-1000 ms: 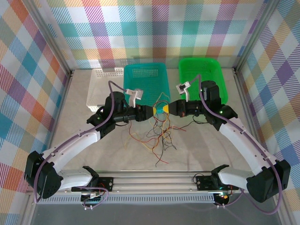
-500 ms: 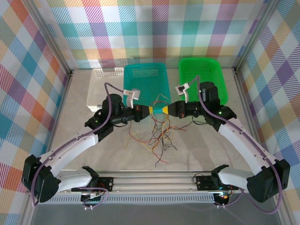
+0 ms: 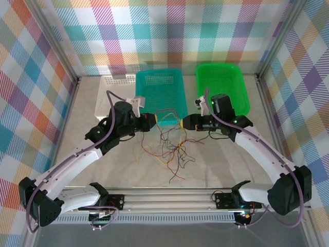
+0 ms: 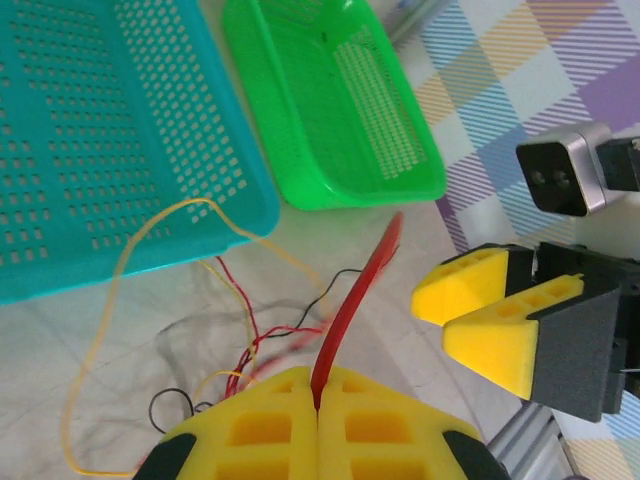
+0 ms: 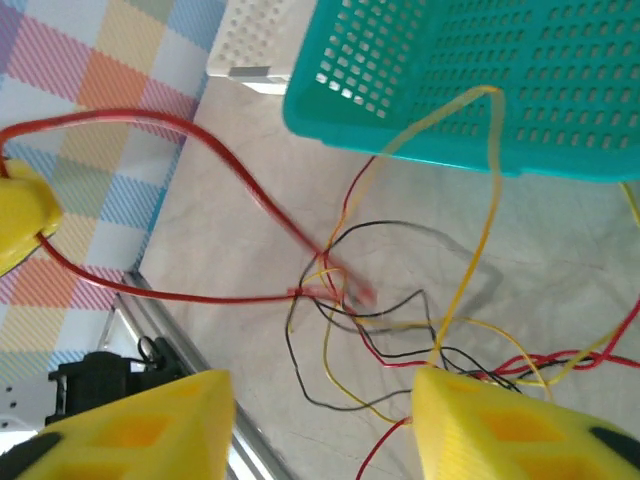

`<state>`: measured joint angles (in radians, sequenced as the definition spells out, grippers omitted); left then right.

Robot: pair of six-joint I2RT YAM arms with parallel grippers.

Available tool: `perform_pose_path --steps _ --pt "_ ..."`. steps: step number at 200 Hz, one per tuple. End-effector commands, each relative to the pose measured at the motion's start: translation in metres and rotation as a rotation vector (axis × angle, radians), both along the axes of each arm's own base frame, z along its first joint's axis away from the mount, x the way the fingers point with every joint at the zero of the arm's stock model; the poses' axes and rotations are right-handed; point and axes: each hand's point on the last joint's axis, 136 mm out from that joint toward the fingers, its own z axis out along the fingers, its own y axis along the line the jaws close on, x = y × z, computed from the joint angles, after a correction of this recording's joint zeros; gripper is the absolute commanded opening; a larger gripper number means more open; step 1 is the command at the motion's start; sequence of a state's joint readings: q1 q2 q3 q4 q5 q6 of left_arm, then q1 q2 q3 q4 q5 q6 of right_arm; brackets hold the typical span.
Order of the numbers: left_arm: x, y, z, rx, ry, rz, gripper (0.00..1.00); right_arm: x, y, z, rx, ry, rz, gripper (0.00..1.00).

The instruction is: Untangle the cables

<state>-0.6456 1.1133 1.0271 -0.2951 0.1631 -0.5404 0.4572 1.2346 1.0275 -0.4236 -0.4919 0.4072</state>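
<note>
The cables (image 3: 172,149) lie as a loose tangle of thin black, red and yellow wires on the table in front of the teal basket. My left gripper (image 3: 152,121) hangs above the tangle's left side, shut on one red cable (image 4: 350,300) that rises from its closed yellow fingertips (image 4: 290,420). The same red cable (image 5: 200,140) arcs back down into the tangle (image 5: 380,310). My right gripper (image 3: 183,122) faces the left one from a short gap away. It is open (image 5: 325,430), above the wires and holding nothing.
A teal basket (image 3: 154,87), a green basket (image 3: 221,82) and a white basket (image 3: 110,95) stand in a row at the back. A yellow cable loops against the teal basket's front wall (image 4: 200,215). The metal rail (image 3: 169,198) runs along the near edge.
The two grippers were tip to tip over the tangle; they have drawn apart. The left has pulled back leftward with the red cable, and the right now stands open, further right.
</note>
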Motion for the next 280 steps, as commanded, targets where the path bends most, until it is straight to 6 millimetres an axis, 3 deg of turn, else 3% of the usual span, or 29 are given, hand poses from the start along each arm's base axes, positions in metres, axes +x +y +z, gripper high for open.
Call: perform_pose_path --steps 1,48,99,142,185,244,280 --pt "0.001 0.012 0.015 -0.005 0.004 0.065 0.0 -0.001 -0.008 -0.001 -0.025 -0.042 -0.017 0.6" --pt "-0.003 0.011 0.062 -0.085 -0.057 0.054 0.0 -0.01 -0.005 0.008 0.048 -0.1 0.007 0.66" --pt "-0.015 0.025 0.129 -0.254 -0.172 0.095 0.0 -0.012 0.011 -0.008 0.159 -0.096 0.032 0.68" --pt "-0.017 0.026 0.14 -0.338 -0.174 0.111 0.0 -0.031 0.044 0.003 0.192 -0.289 0.108 0.7" --pt "-0.019 0.02 0.151 -0.375 -0.166 0.079 0.0 -0.034 0.067 0.009 0.184 -0.434 0.108 0.68" --pt "-0.024 0.021 0.155 -0.41 -0.159 0.073 0.0 -0.011 0.082 -0.012 0.094 -0.498 0.051 0.56" --pt "-0.03 0.026 0.161 -0.419 -0.171 0.074 0.0 0.002 0.078 -0.023 0.021 -0.511 -0.024 0.24"
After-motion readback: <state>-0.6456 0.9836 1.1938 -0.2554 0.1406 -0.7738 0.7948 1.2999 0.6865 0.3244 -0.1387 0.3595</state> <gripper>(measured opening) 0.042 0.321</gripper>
